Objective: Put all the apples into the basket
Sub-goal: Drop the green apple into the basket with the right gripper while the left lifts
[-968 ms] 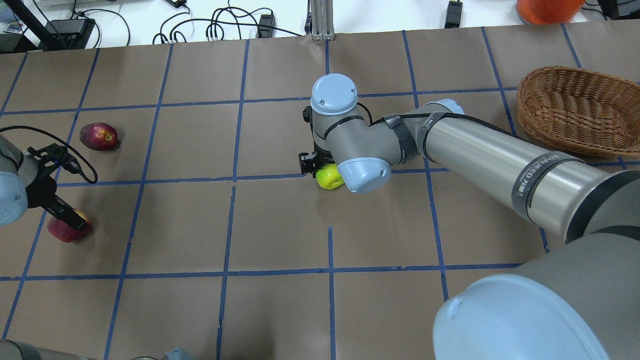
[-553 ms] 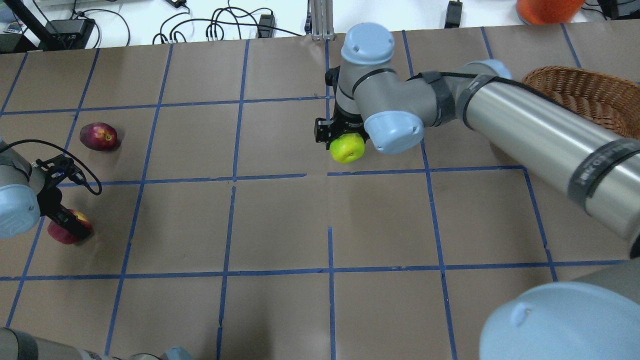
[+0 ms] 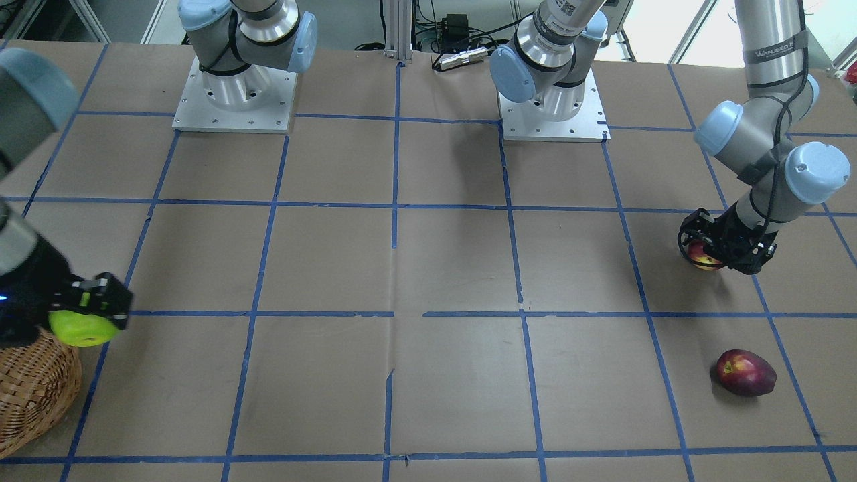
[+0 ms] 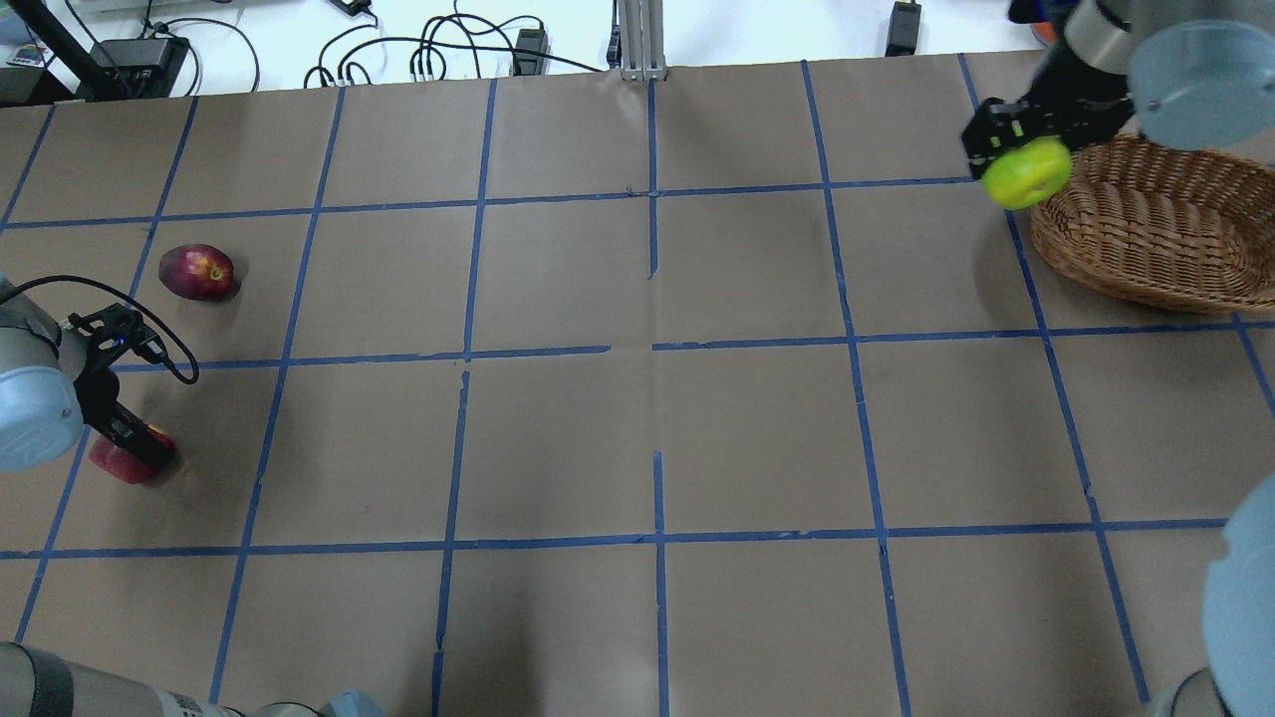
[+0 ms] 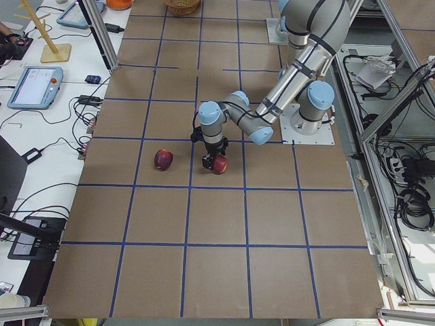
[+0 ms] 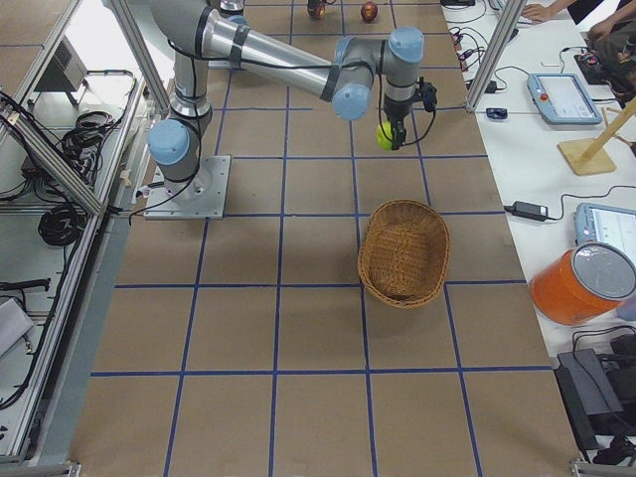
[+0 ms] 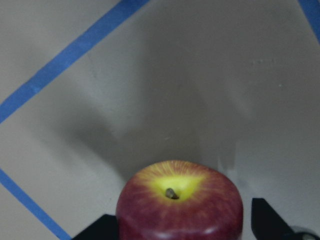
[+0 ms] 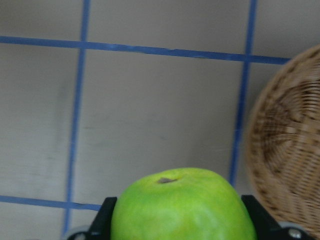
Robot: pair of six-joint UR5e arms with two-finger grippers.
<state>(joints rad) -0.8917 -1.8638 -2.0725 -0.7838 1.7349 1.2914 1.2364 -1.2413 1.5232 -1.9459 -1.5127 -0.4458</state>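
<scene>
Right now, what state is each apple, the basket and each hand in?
green apple: gripped, airborne beside basket.
right hand: shut on green apple.
left hand: open, straddling near red apple.
near red apple: resting on table.
far red apple: loose on table.
basket: upright, empty.

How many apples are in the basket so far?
None yet: the basket is empty. The right gripper holds the green apple in the air near the basket. The left gripper is around one red apple on the table. The other red apple lies untouched.
</scene>
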